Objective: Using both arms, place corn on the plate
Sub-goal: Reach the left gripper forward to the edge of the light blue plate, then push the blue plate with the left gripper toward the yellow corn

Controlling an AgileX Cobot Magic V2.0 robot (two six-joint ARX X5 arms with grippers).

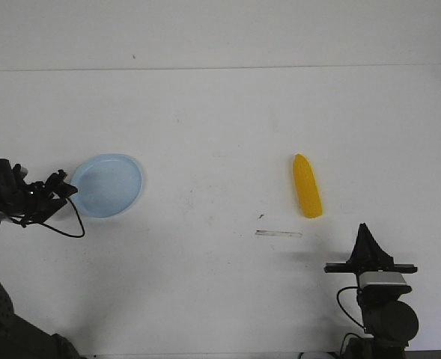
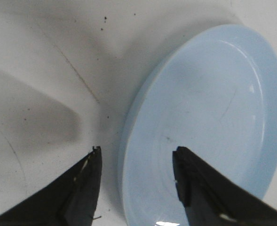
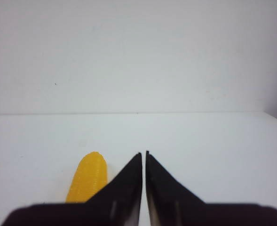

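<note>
The pale blue plate (image 1: 108, 185) lies on the white table at the left. My left gripper (image 1: 63, 188) is at the plate's near-left edge, open. In the left wrist view its fingers straddle the plate's rim (image 2: 129, 155), one fingertip (image 2: 95, 160) over the table, the other over the plate (image 2: 209, 122). The yellow corn (image 1: 306, 186) lies right of centre, its tapered end pointing away. My right gripper (image 1: 365, 233) stands near the front edge, short of the corn and to its right, shut on nothing. The right wrist view shows the corn (image 3: 87, 181) beside the closed tips (image 3: 144, 154).
A thin pale strip (image 1: 278, 234) and a small dark speck (image 1: 260, 217) lie on the table in front of the corn. The table's far edge (image 1: 220, 69) meets a white wall. A black cable (image 1: 74, 224) loops from the left wrist.
</note>
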